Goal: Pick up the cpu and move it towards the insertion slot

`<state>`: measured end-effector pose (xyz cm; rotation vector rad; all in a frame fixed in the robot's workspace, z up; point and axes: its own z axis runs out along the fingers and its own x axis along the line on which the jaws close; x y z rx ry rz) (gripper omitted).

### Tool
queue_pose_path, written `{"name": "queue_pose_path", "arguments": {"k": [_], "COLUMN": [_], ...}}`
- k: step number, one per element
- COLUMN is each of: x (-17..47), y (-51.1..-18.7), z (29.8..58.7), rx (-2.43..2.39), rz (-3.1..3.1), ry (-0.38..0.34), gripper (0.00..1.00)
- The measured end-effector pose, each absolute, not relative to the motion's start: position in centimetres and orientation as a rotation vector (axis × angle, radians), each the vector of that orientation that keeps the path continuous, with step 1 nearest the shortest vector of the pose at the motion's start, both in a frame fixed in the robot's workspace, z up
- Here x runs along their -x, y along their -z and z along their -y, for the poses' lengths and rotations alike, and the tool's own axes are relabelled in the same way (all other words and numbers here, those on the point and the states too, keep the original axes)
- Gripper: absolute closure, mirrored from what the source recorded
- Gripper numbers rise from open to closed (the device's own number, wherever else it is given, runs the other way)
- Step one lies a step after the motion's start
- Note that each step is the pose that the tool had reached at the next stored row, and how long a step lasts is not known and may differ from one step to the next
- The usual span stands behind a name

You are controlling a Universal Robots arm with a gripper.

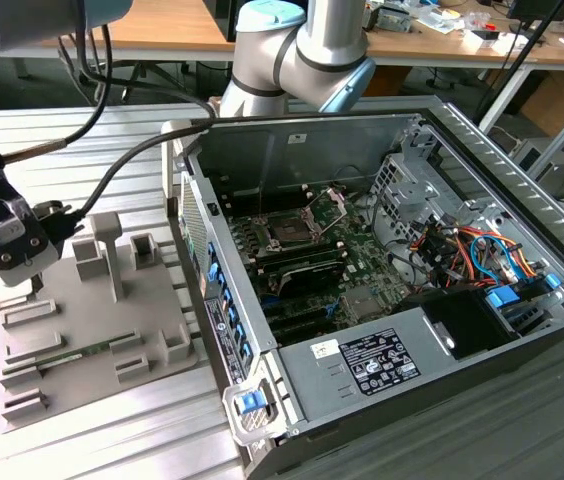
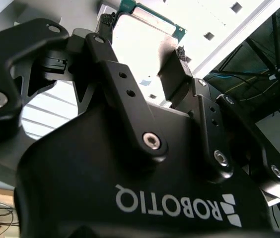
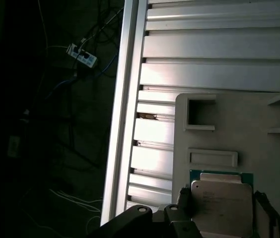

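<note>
cpu [image 3: 222,208]: we see a pale, satin metal lid on a green board.
end effector [image 2: 144,35]: matt black, we note bright screw heads.
tray [image 3: 259,114]: matt grey plastic.
worktop [image 3: 204,74]: ribbed bare metal, softly shiny.

A work surface [image 1: 112,440] of pale, ribbed aluminium slats is seen in the exterior view. Behind it, wooden desks [image 1: 162,30] on white legs are set, strewn with small clutter at the exterior view's right. In the first wrist view, a dark floor [image 3: 40,173] is shown past the table edge, where a white power strip [image 3: 83,55] and loose cables [image 3: 73,198] are laid.
</note>
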<state>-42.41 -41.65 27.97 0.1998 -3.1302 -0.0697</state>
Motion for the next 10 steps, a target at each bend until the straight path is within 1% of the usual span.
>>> {"name": "queue_pose_path", "arguments": {"k": [10], "x": [42.41], "y": [-28.76], "z": [41.65], "rx": [-0.200], "rz": [3.130], "ry": [0.070], "gripper": [0.45]}}
